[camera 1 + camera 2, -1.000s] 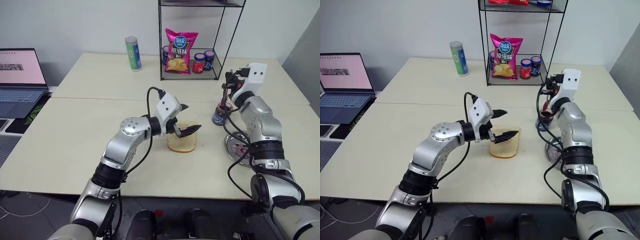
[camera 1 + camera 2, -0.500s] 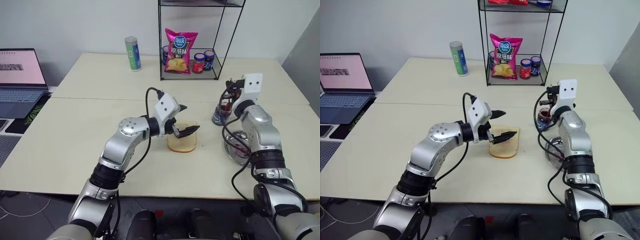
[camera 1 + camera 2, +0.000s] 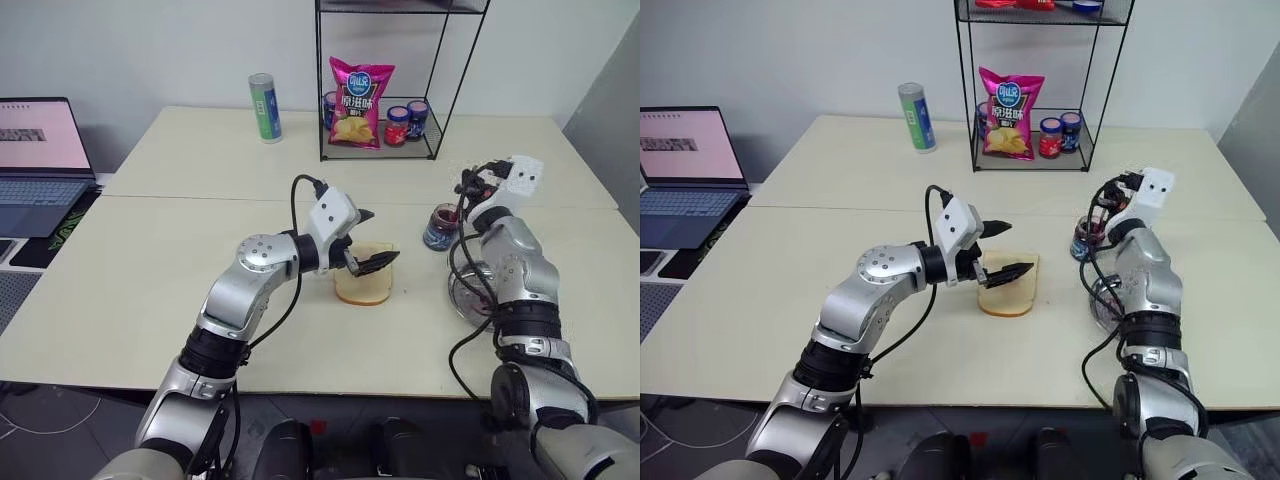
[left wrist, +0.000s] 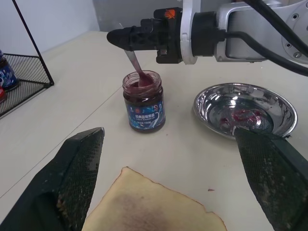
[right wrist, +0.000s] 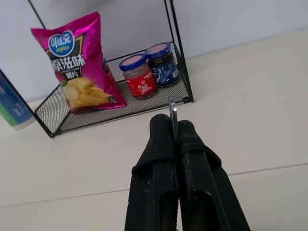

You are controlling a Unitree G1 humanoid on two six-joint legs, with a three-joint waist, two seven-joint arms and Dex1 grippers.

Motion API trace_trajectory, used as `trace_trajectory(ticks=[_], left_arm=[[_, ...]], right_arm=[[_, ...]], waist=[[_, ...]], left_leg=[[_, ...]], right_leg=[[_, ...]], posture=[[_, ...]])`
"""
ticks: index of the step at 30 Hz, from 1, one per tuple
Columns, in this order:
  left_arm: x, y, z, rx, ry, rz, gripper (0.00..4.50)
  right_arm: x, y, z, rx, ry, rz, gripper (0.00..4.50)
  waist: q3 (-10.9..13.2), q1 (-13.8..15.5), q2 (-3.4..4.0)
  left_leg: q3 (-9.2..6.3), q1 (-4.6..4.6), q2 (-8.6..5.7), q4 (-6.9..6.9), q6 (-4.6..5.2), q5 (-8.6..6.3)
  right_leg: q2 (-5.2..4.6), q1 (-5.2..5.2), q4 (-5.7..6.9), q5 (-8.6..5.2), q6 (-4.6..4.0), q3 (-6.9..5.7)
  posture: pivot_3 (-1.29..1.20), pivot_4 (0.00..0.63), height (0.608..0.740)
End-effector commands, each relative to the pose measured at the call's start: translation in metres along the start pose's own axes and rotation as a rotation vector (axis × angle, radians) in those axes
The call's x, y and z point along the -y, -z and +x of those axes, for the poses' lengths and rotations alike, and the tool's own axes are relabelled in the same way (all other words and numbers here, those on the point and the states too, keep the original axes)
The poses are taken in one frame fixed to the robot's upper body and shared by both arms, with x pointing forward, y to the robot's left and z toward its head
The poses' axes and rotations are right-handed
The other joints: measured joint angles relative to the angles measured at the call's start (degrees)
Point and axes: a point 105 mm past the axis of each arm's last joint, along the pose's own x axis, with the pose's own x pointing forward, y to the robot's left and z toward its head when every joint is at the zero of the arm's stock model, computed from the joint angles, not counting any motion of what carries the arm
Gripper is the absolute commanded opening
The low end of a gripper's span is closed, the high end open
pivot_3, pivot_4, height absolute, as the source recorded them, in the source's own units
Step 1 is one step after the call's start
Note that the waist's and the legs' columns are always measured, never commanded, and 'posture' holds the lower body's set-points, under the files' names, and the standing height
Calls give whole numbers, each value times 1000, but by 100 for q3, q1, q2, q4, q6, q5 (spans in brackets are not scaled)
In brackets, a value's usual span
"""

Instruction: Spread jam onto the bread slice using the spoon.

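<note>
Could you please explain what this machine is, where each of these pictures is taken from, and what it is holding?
This is a humanoid robot with two arms, each ending in a two-fingered black gripper. Two pictures come from cameras in its head, looking down over a pale table. The other two come from cameras on its wrists, looking along the fingers.

The left gripper is open and hovers over a bread slice with a faint reddish smear. The right gripper is shut on a thin metal spoon, whose bowl dips into an open jam jar. Beside the jar sits a shiny steel plate with red smears.

Further back stands a wire rack holding a pink chip bag and small lidded jars, with a green can next to it. A laptop sits off to the robot's left.
</note>
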Motion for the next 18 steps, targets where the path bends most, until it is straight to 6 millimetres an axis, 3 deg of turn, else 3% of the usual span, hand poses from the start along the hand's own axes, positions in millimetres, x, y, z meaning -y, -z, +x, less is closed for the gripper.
trace_trajectory(ticks=[1, 18], left_arm=[[0, -17, 0, 52, 6, 41, 4500], [-1, -17, 2, 56, 5, 42, 4500]], right_arm=[[0, -19, 2, 48, 13, 161, 10], [10, -17, 0, 30, 76, 453, 10]], waist=[[0, 0, 0], [0, -9, 1]], left_leg=[[0, 0, 0, 0, 0, 0], [0, 0, 0, -1, 0, 0]], right_leg=[[0, 0, 0, 0, 0, 0], [0, 0, 0, 0, 0, 1]], posture=[[0, 150, 740], [0, 150, 740]])
